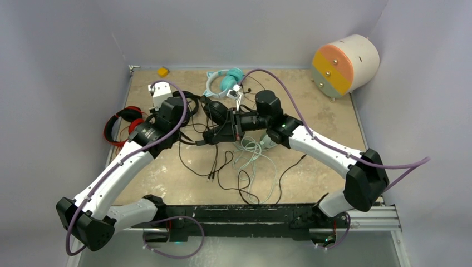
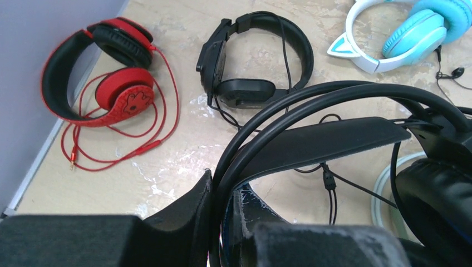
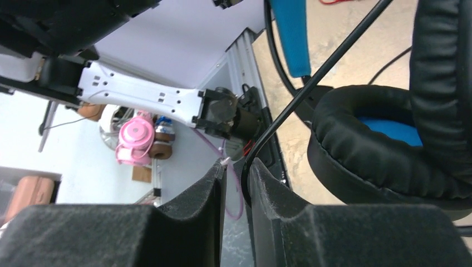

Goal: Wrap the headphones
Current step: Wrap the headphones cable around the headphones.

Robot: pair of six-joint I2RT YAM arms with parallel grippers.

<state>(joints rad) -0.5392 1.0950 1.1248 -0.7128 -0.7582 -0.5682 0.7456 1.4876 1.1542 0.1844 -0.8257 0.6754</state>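
Background pink object (image 3: 135, 139) past headphones (image 3: 378, 156): right-wrist.

Cable tangle (image 1: 249, 149) across tabletop (image 1: 334, 111)

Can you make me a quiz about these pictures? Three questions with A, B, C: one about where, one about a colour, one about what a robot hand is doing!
1. The red headphones lie: A far right; B middle; C far left.
2. The cat-eared headphones are: A pink; B teal; C yellow.
3. The left gripper is: A shut on the band of the black-and-blue headphones; B wide open; C out of sight.
Answers: C, leftmost of all; B, teal cups; A, it pinches the band.
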